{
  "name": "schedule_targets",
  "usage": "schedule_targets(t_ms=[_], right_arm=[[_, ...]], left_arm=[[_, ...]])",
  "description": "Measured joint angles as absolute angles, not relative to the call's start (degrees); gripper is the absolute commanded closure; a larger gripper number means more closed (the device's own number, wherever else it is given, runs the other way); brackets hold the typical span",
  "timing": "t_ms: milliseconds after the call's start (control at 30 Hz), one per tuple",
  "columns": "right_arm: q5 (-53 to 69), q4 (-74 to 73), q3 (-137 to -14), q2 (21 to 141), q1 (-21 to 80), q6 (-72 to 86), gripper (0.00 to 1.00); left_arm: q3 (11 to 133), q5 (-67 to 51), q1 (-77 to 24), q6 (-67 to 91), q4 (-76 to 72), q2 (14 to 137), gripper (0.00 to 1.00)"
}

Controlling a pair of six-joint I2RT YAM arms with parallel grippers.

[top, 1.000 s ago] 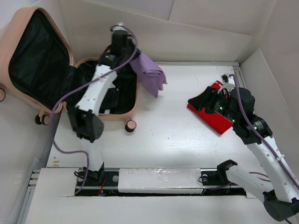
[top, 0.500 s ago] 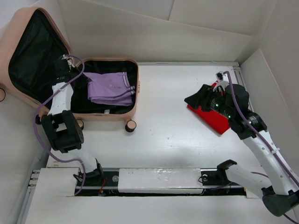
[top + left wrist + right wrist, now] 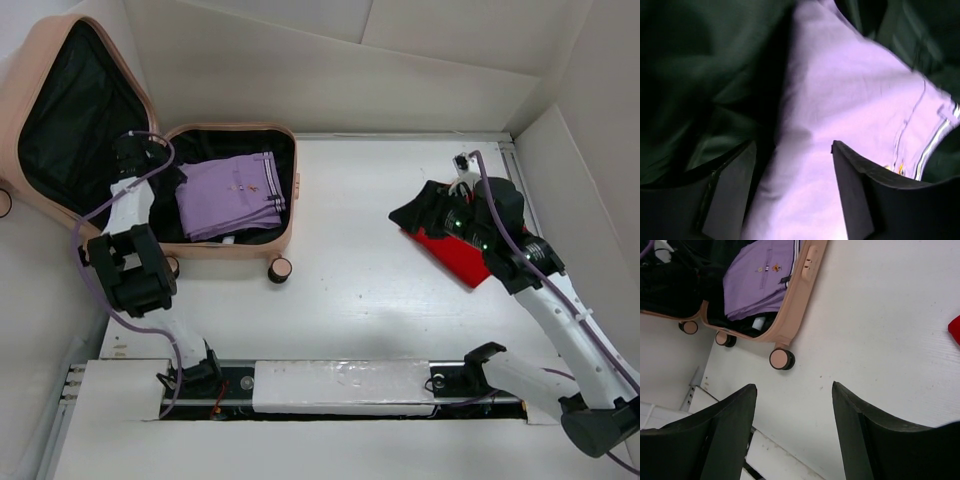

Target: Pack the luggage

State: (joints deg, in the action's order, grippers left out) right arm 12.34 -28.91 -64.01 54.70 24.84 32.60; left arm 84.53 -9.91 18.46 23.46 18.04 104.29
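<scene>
Overhead and wrist views of two robot arms packing a suitcase.

The left gripper (image 3: 793,145) sits low inside the large peach-pink hard-shell suitcase (image 3: 292,205). Its two dark fingers stand apart, and nothing is pinched between them. A folded lilac cotton garment with striped trim (image 3: 840,90) lies flat directly beneath and ahead of those fingers. Loose black fabric lining (image 3: 695,75) bunches up on one side of them.

The right gripper (image 3: 792,387) hangs spread and empty over the white table (image 3: 380,290). The suitcase is well away, across the table from it. A flat red folded item (image 3: 455,255) lies just beside and below this gripper, not yet packed.

Likely trouble comes from the left fingers. They sit very close to both cloth and lining, so lifting out could snag either one and drag the lilac garment out of its fold. A garment edge left over the rim could also stop the lid from closing.

The suitcase lies open like a book. Its rounded lid leans back beyond the left gripper and shows the black lining inside. The shallow base holds the garment. Small pink-and-black caster wheels (image 3: 280,269) face the arms.
</scene>
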Motion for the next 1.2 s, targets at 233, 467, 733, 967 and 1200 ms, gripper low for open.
schedule_targets(t_ms=[233, 467, 733, 967, 1200], right_arm=[[7.62, -29.45, -64.14, 59.09, 23.27, 33.01, 0.77], [1.8, -31.03, -63.35, 67.53, 11.55, 38.0, 0.95], [-1.41, -31.29, -54.52, 69.32, -6.74, 44.12, 0.34], [-7.4, -30.98, -50.5, 74.19, -18.0, 46.54, 0.36], [-10.48, -30.28, -55.75, 91.31, -20.71, 45.21, 0.46]], left_arm=[[78.54, 0.08, 13.58, 26.0, 18.52, 88.92, 0.35], [78.37, 3.49, -17.43, 28.29, 13.87, 79.66, 0.37], [78.63, 3.49, -45.56, 32.32, 12.25, 92.75, 0.37], [78.3, -3.92, -54.85, 34.22, 11.0, 101.75, 0.37], [73.38, -7.05, -53.58, 34.35, 6.22, 98.96, 0.37]])
